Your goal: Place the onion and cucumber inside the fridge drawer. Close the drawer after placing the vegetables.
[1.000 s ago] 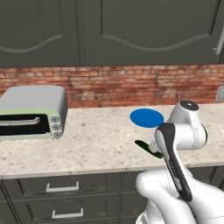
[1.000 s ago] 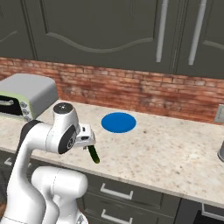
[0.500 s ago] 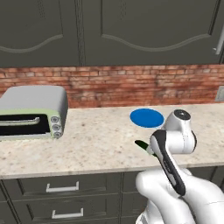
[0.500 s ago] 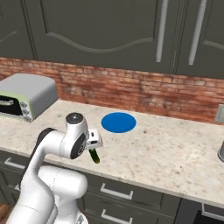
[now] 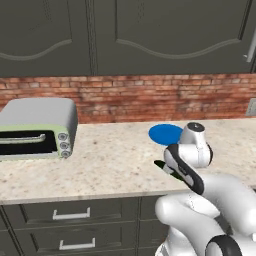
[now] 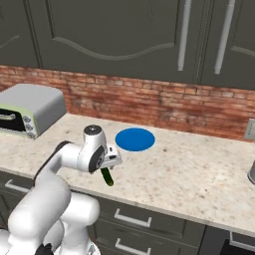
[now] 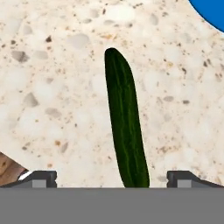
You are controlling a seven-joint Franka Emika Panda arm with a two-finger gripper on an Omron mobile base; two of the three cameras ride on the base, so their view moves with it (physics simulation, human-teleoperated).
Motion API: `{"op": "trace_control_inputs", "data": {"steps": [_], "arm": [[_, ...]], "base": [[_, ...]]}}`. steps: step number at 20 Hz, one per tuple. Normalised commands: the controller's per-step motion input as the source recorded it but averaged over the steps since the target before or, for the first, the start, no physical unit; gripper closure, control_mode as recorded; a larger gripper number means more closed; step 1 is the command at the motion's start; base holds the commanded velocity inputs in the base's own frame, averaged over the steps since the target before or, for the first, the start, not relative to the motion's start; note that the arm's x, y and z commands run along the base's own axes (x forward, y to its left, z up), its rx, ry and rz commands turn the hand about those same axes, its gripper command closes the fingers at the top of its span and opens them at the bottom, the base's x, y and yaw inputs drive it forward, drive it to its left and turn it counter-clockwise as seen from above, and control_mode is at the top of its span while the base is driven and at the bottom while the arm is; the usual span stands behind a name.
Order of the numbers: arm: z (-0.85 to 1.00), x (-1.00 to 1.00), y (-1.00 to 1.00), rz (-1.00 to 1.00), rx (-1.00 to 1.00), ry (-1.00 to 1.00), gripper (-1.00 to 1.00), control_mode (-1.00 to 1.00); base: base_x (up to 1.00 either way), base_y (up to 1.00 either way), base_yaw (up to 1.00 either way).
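Your gripper [image 7: 112, 177] hangs low over the speckled counter [image 7: 52, 87], fingers spread wide and holding nothing; the cucumber [image 7: 126, 131] lies flat between them, near the blue disc [image 6: 135, 139].

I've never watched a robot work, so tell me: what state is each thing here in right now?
Cucumber: lying flat on the counter, not held.
Claw: open, a tip on either side of the cucumber's near end.
Toaster oven: door shut.
Blue disc: flat on the counter, bare.
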Motion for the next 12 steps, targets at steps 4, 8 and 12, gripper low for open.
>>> {"op": "trace_control_inputs", "data": {"steps": [4,8,12], "arm": [[-0.49,0.43,0.00,0.01,-0.07,0.09,-1.00,-1.00],[-0.56,0.43,0.00,0.01,-0.06,0.08,-1.00,-1.00],[-0.34,0.13,-0.01,0.04,0.00,0.03,-1.00,-1.00]], "base": [[0.00,0.00,0.00],[0.00,0.00,0.00],[0.00,0.00,0.00]]}}
